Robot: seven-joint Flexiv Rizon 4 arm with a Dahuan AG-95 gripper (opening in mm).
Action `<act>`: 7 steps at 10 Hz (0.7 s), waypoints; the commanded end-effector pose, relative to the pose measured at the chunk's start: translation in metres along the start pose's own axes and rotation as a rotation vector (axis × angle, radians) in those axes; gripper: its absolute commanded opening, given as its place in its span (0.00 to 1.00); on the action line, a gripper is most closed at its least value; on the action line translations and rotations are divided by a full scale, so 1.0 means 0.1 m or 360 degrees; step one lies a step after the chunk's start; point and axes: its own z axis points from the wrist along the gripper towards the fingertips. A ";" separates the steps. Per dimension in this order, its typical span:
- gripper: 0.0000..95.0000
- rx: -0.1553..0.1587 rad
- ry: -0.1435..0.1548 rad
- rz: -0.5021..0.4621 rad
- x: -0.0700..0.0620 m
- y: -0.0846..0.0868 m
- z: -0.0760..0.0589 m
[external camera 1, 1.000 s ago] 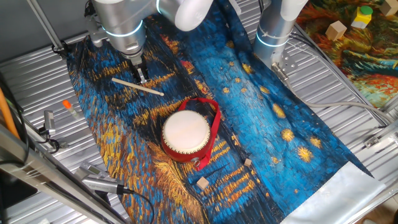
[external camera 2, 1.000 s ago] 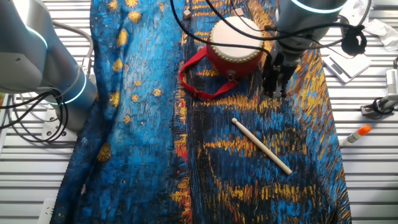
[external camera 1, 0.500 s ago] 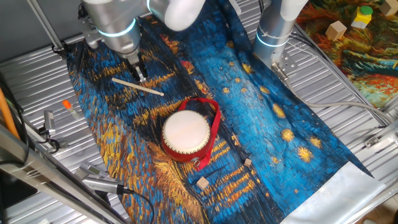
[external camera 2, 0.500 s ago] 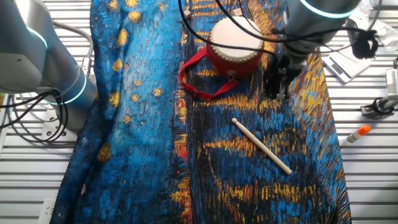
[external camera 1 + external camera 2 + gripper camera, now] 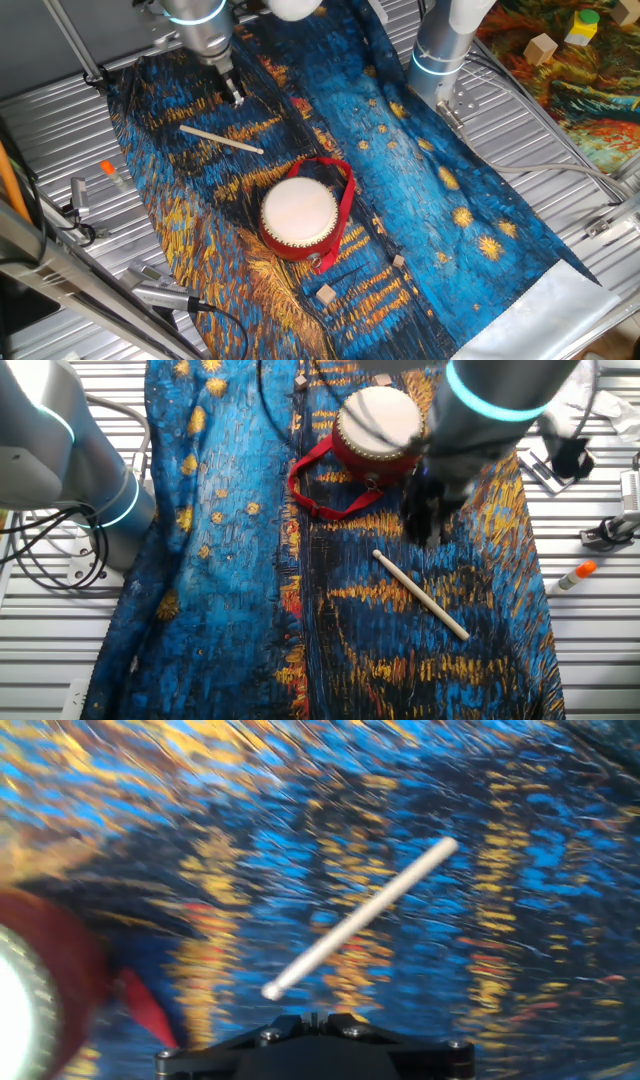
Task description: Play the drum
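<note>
The drum (image 5: 298, 215) stands upright on the painted cloth, cream skin up, with its red strap looped beside it; it also shows in the other fixed view (image 5: 378, 425) and blurred at the left edge of the hand view (image 5: 30, 1010). The thin pale wooden stick (image 5: 220, 139) lies flat on the cloth, seen too in the other fixed view (image 5: 420, 595) and the hand view (image 5: 360, 917). My gripper (image 5: 234, 96) hangs above the cloth just beyond the stick, apart from it, fingers together and empty. It is motion-blurred in the other fixed view (image 5: 427, 532) and shows at the bottom of the hand view (image 5: 315, 1017).
Two small wooden blocks (image 5: 325, 294) lie on the cloth near the drum. An orange marker (image 5: 107, 169) lies on the metal table beside the cloth. A second arm's base (image 5: 440, 50) stands at the cloth's far side. Metal tools (image 5: 160, 295) lie at the near left.
My gripper has moved level above the cloth, near the stick, staying shut. The stick and the drum have not moved.
</note>
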 end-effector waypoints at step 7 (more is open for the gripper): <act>0.00 -0.0012 -0.0013 0.0227 -0.64 -0.27 0.71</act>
